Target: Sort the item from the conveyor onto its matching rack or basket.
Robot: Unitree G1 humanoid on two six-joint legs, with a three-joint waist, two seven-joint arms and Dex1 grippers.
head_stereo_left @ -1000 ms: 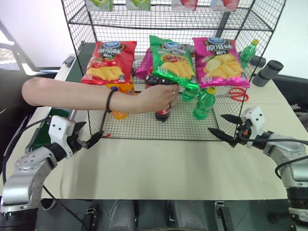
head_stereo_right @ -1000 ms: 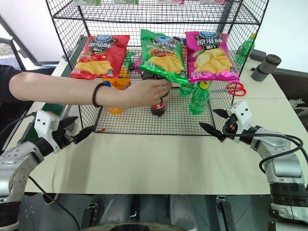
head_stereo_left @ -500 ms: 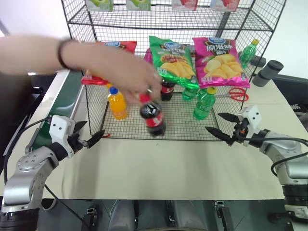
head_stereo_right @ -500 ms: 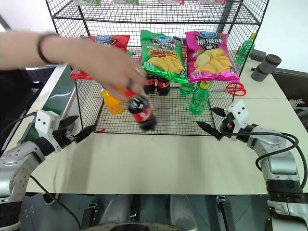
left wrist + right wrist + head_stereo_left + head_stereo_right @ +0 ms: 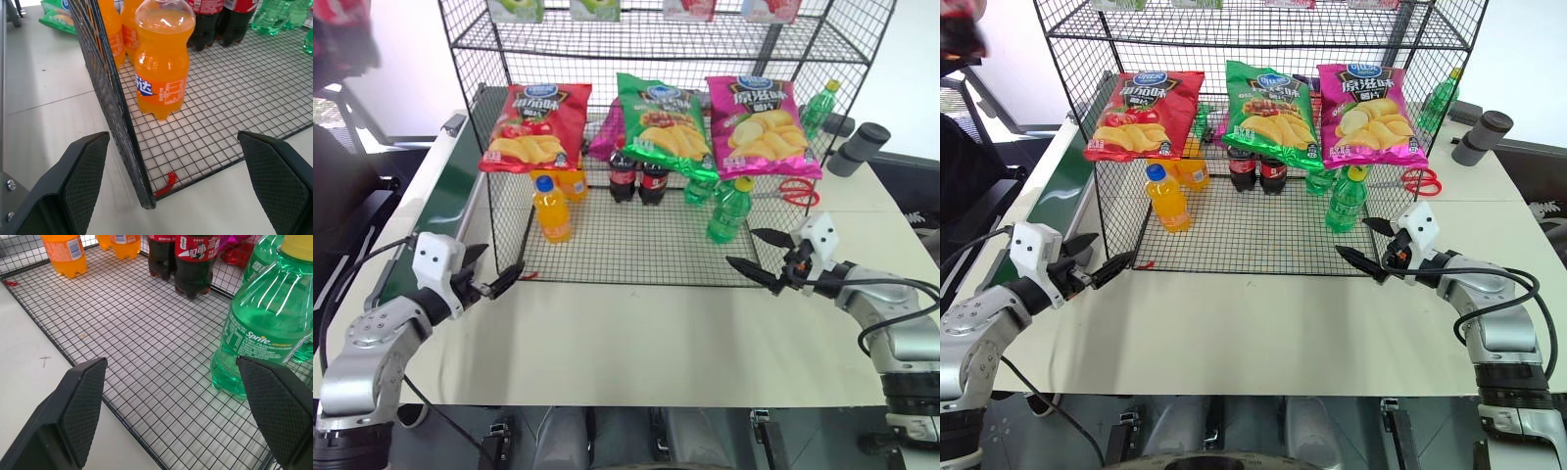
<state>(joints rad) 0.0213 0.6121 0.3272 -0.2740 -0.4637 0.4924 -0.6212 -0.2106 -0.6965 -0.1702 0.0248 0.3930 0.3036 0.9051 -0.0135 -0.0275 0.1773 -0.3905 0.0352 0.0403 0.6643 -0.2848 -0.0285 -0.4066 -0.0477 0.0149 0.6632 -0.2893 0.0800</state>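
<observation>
Two small cola bottles [image 5: 636,179] with red caps and labels stand side by side at the back of the black wire rack [image 5: 607,262], below the green chip bag [image 5: 664,125]. They also appear in the right wrist view as cola bottles [image 5: 191,262]. The dark green conveyor [image 5: 452,191] runs along the rack's left side. My left gripper [image 5: 498,265] is open at the rack's front left corner. My right gripper [image 5: 744,249] is open at the rack's front right, near a green bottle [image 5: 728,209]. Neither holds anything.
An orange soda bottle [image 5: 552,209] stands front left in the rack, close to the rack corner post [image 5: 124,122]. A person's blurred hand [image 5: 342,29] with something red is at the top left corner. Red scissors [image 5: 794,191] and a grey cylinder [image 5: 860,147] lie right of the rack.
The person's hand lifted a cola bottle out of the rack and swept it away to the upper left. Both grippers stayed in place and open.
</observation>
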